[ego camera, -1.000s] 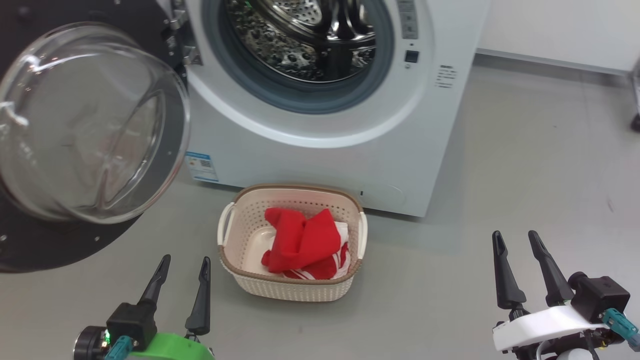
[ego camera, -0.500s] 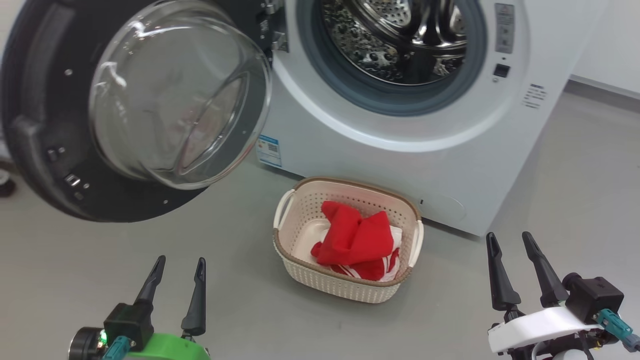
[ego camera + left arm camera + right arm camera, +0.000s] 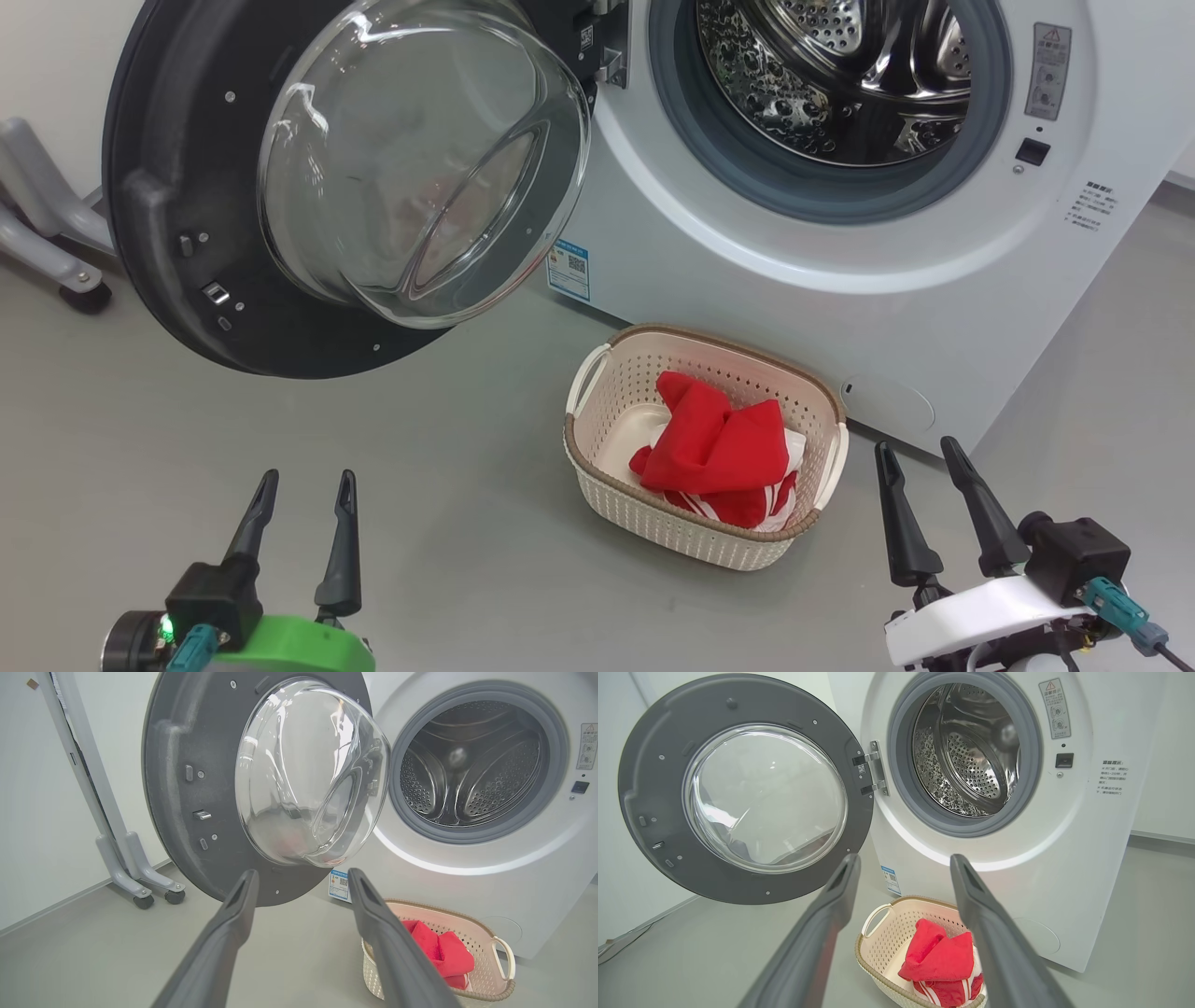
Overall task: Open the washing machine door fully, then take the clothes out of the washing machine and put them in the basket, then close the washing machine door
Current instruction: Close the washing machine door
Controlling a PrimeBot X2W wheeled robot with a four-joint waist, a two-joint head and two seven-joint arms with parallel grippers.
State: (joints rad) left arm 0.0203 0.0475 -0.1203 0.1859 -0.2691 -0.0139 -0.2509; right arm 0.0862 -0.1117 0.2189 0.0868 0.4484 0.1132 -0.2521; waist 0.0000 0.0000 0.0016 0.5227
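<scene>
Two grippers, the left gripper [image 3: 309, 476] and the right gripper [image 3: 915, 445], stood with jaws spread wide and held nothing. Both were well apart from the big white front-loading washing machine [image 3: 747, 308].

The small cream perforated plastic basket with a brown rim [image 3: 691, 537] sat on the grey floor [image 3: 448, 523] just in front of the machine. The bright red clothes with white stripes [image 3: 719, 448] lay inside it. The large round black door with a clear glass bowl [image 3: 168, 187] stood swung open at the machine's left, exposing the perforated steel drum [image 3: 840, 84].

The right wrist view showed the door nearly face-on, with the metal hinge [image 3: 871, 774] joining it to the machine. The left wrist view showed the bowl bulging toward the machine's opening and a grey wheeled stand [image 3: 135, 877] beyond the door.

Compared with one second earlier, the whole head view had shifted, so the camera had moved and most of the door's outline was in frame. Basket, clothes and door kept their places relative to the machine, and both sets of jaws remained equally wide.
</scene>
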